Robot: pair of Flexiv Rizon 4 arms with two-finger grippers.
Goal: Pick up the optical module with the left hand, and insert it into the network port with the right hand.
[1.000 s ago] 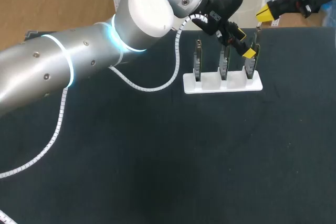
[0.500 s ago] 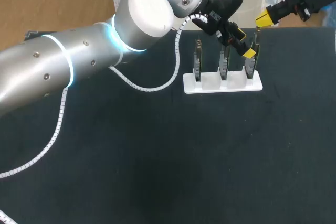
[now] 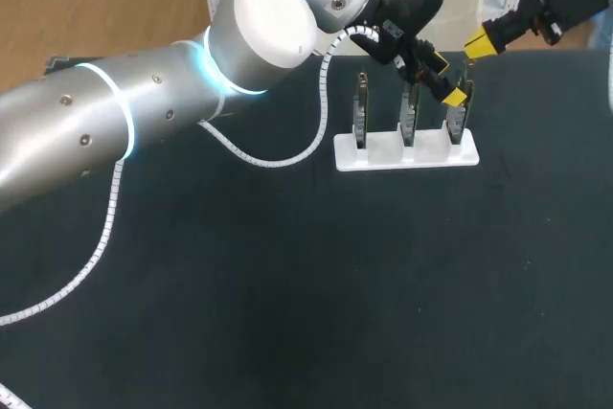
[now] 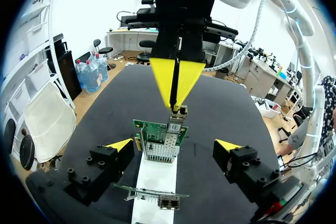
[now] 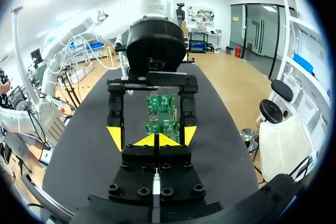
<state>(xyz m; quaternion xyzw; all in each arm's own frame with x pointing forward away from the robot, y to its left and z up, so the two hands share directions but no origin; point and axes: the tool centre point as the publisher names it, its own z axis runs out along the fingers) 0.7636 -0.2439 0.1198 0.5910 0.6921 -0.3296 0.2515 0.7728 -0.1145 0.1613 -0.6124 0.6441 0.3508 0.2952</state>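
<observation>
Boards (image 3: pixel 408 118) in stand (image 3: pixel 385 154) (far right)

Matt table (image 3: pixel 287 284), glossy left arm (image 3: pixel 96 131)

The right gripper (image 5: pixel 156 140), yellow tips pressed together, pointed at upright boards (image 5: pixel 161 103) on the table (image 5: pixel 79 150); the left gripper (image 5: pixel 152 135) faced it, fingers spread either side of the boards.

Even light is falling from overhead. The dark table (image 3: pixel 287 304) is absorbing it and showing hardly any shadow. Soft glare is lying on the white left arm (image 3: pixel 278 7), where a blue ring (image 3: pixel 204 62) is glowing, and the yellow tips of the right gripper (image 3: pixel 478 42) are shining.
</observation>
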